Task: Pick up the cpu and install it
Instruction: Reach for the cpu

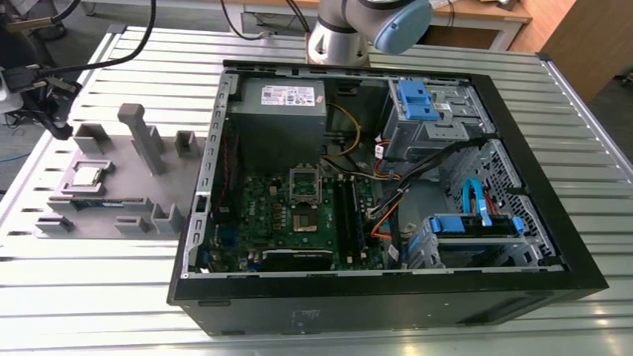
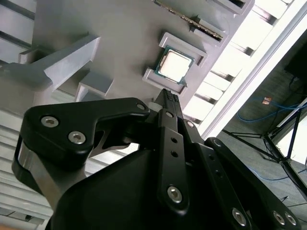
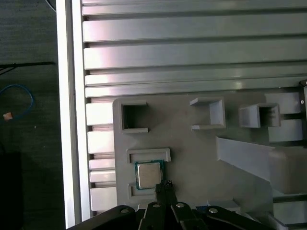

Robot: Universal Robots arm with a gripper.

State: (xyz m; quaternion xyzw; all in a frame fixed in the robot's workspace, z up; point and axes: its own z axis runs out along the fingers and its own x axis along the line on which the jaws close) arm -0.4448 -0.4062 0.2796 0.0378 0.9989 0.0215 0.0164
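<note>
The ribbed silver metal table carries the open black computer case, its green motherboard exposed. On the exterior view's left of the case lies the flat grey plastic holder plate with raised pockets. The black metal gripper hangs over this plate with its fingers drawn narrowly together, gripping nothing. The cpu, a small square silver chip, lies flat in its framed pocket, just beside the fingertips in both wrist views.

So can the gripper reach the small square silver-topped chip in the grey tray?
Probably yes: the gripper hangs close by the chip, whose top lies uncovered, though its jaws look shut.
</note>
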